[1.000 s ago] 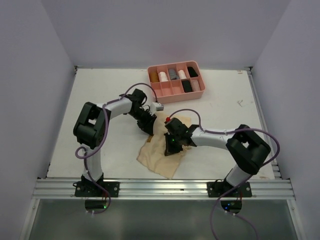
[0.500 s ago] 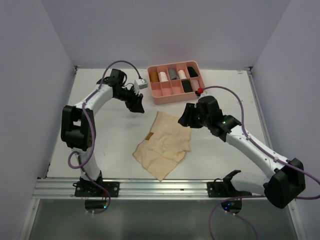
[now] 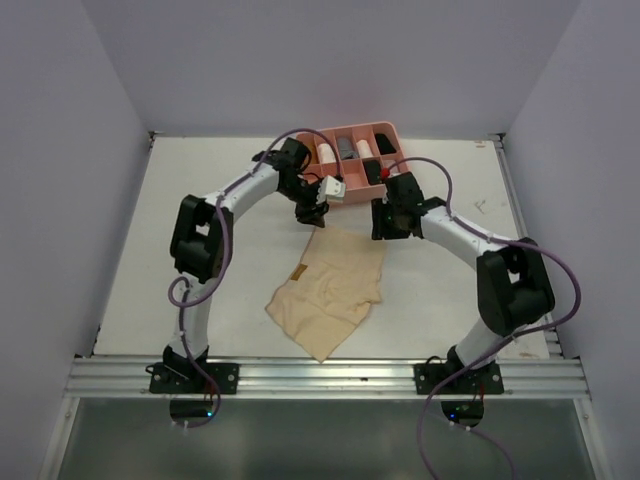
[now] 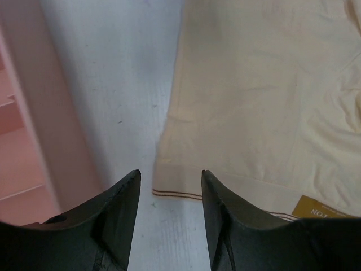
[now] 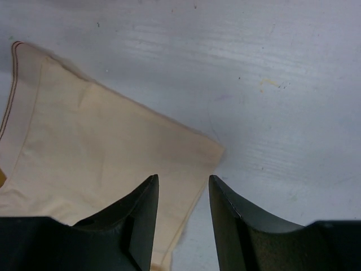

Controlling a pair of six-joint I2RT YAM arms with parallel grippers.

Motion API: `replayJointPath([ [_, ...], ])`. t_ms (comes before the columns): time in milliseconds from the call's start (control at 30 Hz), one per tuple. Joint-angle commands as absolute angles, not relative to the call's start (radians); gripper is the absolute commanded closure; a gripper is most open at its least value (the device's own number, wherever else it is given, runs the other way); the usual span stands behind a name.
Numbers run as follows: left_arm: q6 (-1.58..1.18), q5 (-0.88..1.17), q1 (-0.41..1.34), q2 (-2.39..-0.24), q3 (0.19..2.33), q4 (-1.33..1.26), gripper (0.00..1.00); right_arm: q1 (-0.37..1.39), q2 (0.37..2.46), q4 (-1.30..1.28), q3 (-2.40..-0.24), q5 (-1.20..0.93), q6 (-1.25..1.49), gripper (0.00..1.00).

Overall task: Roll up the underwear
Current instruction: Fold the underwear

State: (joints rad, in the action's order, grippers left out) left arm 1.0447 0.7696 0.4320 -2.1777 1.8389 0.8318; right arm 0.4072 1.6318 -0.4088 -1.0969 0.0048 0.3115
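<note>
A pale tan underwear (image 3: 332,283) lies spread flat on the white table, its waistband label towards the left. My left gripper (image 3: 311,216) hovers at its far left corner. In the left wrist view the gripper (image 4: 171,176) is open over the striped waistband edge of the underwear (image 4: 254,96), with nothing between its fingers. My right gripper (image 3: 384,231) is at the far right corner. The right wrist view shows that gripper (image 5: 183,182) open just above the cloth's corner (image 5: 101,152), holding nothing.
A pink divided tray (image 3: 345,129) stands at the back of the table, just behind both grippers, with several rolled cloths in its compartments. Its wall (image 4: 25,141) fills the left edge of the left wrist view. Grey walls enclose the table.
Both grippers rose from over the cloth and opened wider. The underwear lies flat, and both arms have swung to its far corners near the tray.
</note>
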Motion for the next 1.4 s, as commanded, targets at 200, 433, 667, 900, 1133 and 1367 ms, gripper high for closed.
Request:
replayJointPath([
  [200, 1.215, 0.73, 0.43, -2.217, 1.845, 0.855, 0.5, 0.351, 1.813, -0.354, -1.238, -0.095, 0.13, 0.57],
  [433, 1.201, 0.73, 0.43, -2.256, 1.871, 0.807, 0.5, 0.342, 1.891, -0.388, -1.258, -0.153, 0.087, 0.62],
  [667, 1.223, 0.727, 0.431, -2.318, 1.931, 0.845, 0.51, 0.342, 1.896, -0.417, -1.252, -0.187, 0.035, 0.63],
  [900, 1.23, 0.678, 0.44, -2.355, 1.93, 0.854, 0.54, 0.342, 1.905, -0.426, -1.224, -0.169, 0.008, 0.71],
  [1133, 1.25, 0.653, 0.454, -2.352, 1.904, 0.862, 0.64, 0.342, 1.907, -0.426, -1.226, -0.183, -0.048, 0.91],
  [1367, 1.223, 0.664, 0.454, -2.329, 1.901, 0.873, 1.0, 0.342, 1.847, -0.442, -1.255, -0.166, -0.058, 1.0],
])
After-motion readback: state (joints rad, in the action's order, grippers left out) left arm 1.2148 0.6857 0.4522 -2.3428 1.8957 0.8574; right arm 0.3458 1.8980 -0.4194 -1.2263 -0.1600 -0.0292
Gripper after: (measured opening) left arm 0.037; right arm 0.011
